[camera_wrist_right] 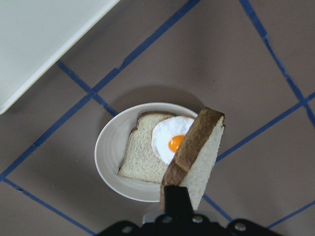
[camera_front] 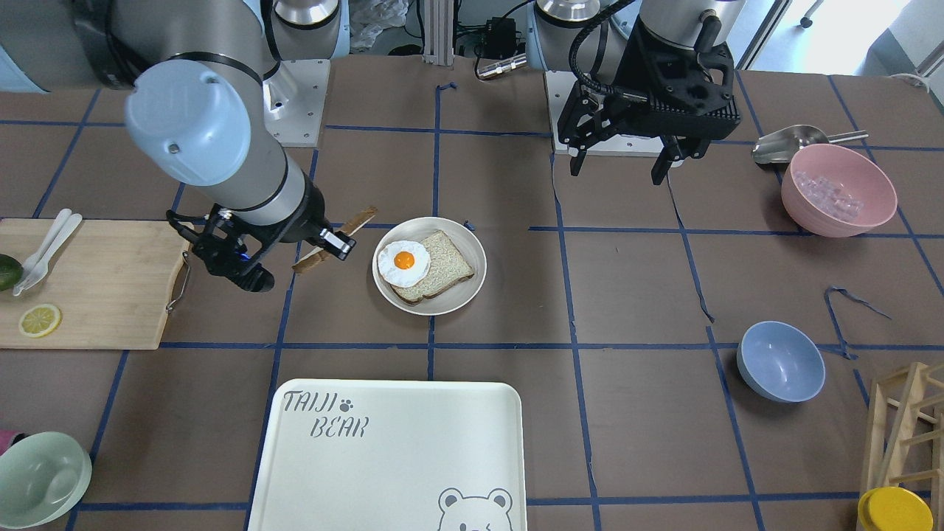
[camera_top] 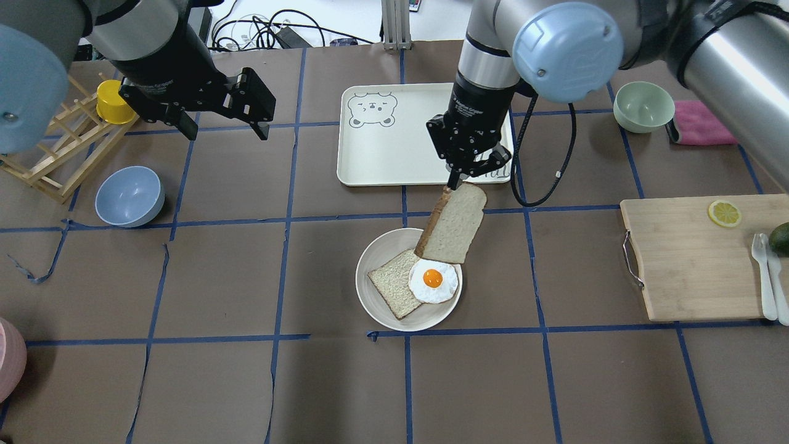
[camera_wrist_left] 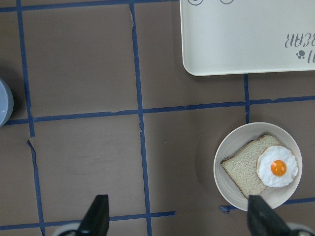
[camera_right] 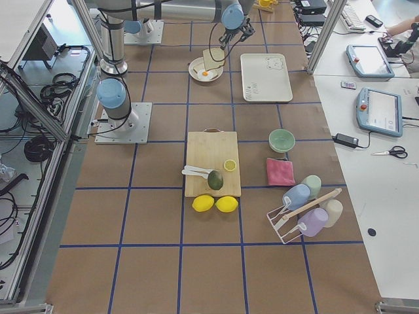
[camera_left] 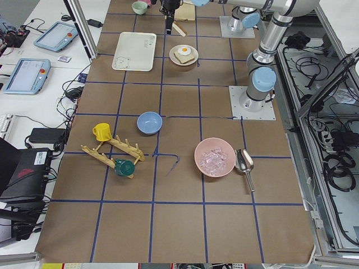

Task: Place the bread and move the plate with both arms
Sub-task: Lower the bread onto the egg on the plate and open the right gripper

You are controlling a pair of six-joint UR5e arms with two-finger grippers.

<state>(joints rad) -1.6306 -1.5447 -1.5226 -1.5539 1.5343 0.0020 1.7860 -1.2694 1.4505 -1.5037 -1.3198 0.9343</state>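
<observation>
The right gripper [camera_top: 455, 179] was clamped on one crust edge of the bread [camera_top: 455, 225], which hung from it on edge and tilted, just above centre in the overhead view. The wrist view showed the gripper at the bottom of the frame, with the slice reaching up past the fried egg [camera_wrist_right: 170, 140]. The bread was clear of the plate [camera_top: 370, 296]. From overhead its lower end overlapped the plate's upper rim, while the front-facing view put it to the left of the plate, so it was held aloft rather than resting.

The plate lay at the centre of the overhead view, carrying a smaller slice [camera_top: 389, 282] with the egg partly over it. The tray [camera_top: 370, 154] sat just above it in the frame.

The step was probably laying the bread over the egg. Doing it well likely called for centring over the stack first, then tipping the slice towards flat while lowering it. The low edge should touch gently without dragging the egg sideways, and the jaws should part only once the bread was supported.

The left gripper [camera_top: 225, 131] hung at the overhead view's upper left, jaws wide apart, holding nothing and well away from the plate.
</observation>
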